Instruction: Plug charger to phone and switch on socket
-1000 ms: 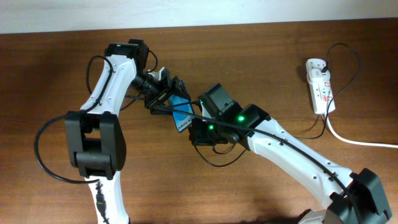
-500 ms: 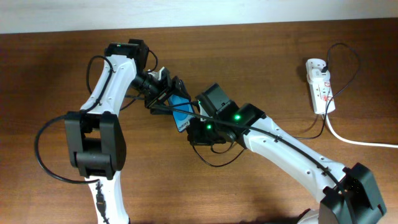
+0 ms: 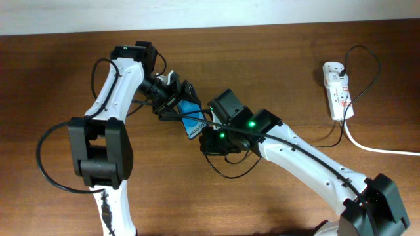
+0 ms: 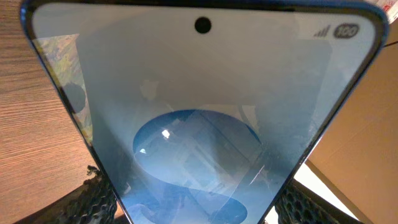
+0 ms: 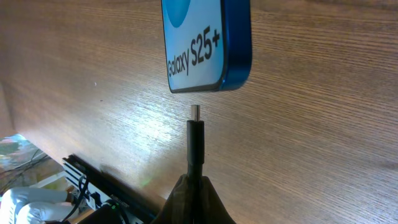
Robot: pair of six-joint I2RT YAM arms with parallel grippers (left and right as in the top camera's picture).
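Note:
My left gripper (image 3: 172, 105) is shut on the phone (image 3: 191, 120) and holds it tilted above the table. In the left wrist view the blue screen (image 4: 199, 112) fills the frame between the fingers (image 4: 93, 199). My right gripper (image 3: 209, 136) is shut on the charger plug (image 5: 196, 140). Its metal tip (image 5: 195, 114) points at the phone's "Galaxy S25+" end (image 5: 205, 43), a small gap short of that edge. The thin black cable (image 3: 335, 136) runs right to the white socket (image 3: 338, 92).
The socket lies at the far right of the wooden table (image 3: 275, 59), with a thick white cord (image 3: 374, 147) leading off the right edge. Slack black cable loops under the right arm. The two arms meet near the table's middle.
My right gripper has barely moved with the plug. The left arm and phone have held still.

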